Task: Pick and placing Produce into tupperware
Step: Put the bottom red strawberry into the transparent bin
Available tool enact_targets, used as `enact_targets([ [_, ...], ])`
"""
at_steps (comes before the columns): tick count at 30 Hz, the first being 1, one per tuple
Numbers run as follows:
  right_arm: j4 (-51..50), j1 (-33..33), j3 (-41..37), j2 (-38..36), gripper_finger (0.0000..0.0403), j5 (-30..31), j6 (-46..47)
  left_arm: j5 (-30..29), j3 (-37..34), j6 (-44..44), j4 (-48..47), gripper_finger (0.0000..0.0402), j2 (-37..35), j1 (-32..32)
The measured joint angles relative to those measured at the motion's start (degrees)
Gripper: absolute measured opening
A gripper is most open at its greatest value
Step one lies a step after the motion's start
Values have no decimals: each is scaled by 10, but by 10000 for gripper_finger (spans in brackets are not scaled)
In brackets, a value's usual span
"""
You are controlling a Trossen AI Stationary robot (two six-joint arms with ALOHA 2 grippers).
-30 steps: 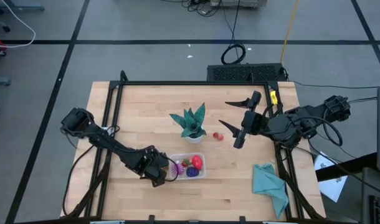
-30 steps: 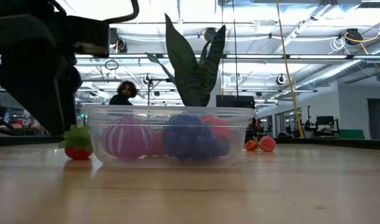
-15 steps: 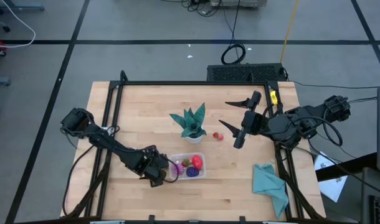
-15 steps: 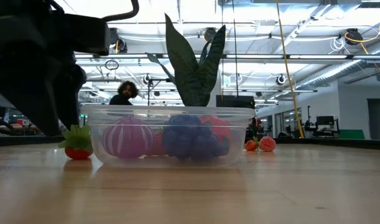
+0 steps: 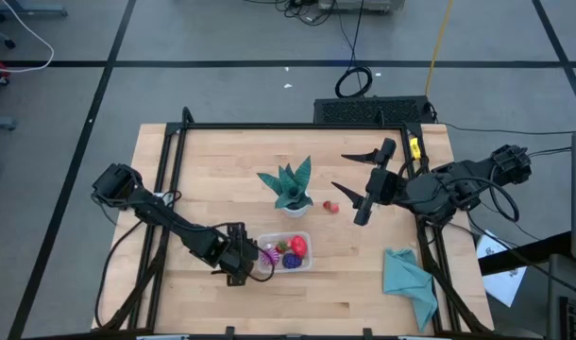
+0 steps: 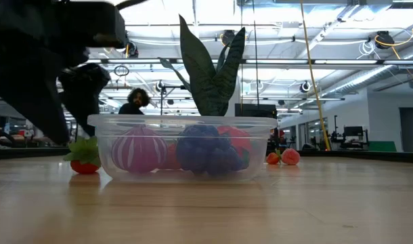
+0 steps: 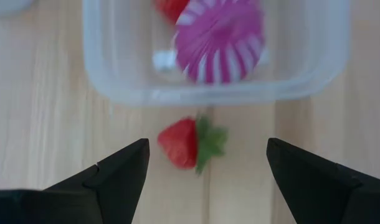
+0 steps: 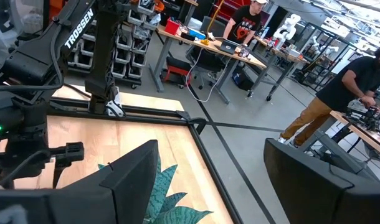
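Clear plastic tupperware (image 5: 286, 253) at lower centre already has most produce, but your left claw (image 7: 205, 163) gapes wide over a stray strawberry (image 7: 189, 143) just outside its wall. The right claw (image 5: 349, 173), open too, idles right of the plant (image 5: 290, 185).
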Motion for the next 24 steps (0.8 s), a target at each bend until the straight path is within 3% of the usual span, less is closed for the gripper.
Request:
enact_targets([
  [17,0,0,0,0,281,0,3,36,0,13,7,330,0,31],
  [24,0,0,0,0,281,0,3,47,-32,-1,39,330,0,38],
])
